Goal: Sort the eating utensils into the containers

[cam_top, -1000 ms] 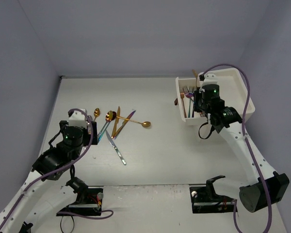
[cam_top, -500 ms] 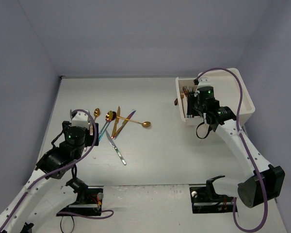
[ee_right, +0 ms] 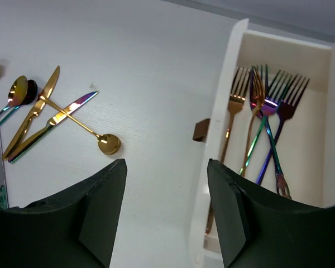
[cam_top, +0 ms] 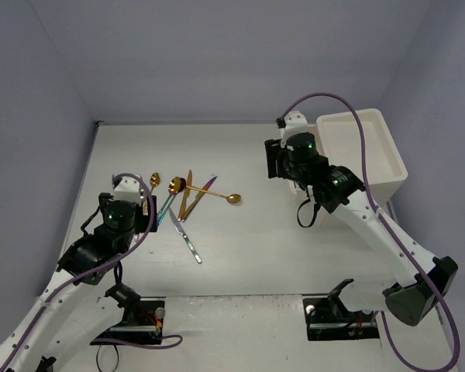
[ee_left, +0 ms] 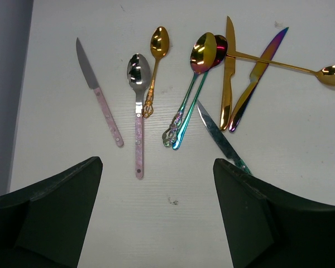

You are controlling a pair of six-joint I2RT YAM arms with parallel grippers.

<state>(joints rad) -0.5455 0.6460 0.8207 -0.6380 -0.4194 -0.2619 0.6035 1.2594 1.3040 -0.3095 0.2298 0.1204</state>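
The eating utensils lie loose on the table at centre left. Among them are a pink-handled knife, a pink-handled spoon, two iridescent spoons, a gold knife and a long gold spoon. My left gripper hangs open just in front of them, holding nothing. The white drawer unit stands at the right. Its open drawer holds several gold and iridescent forks. My right gripper is open and empty beside the drawer's brown handle.
A blue-green knife lies nearest the left gripper's right finger. The side walls close the table in on the left and right. The two arm bases sit at the near edge.
My right gripper has opened and swung left, from over the drawer to the table beside it. The left arm has barely moved.
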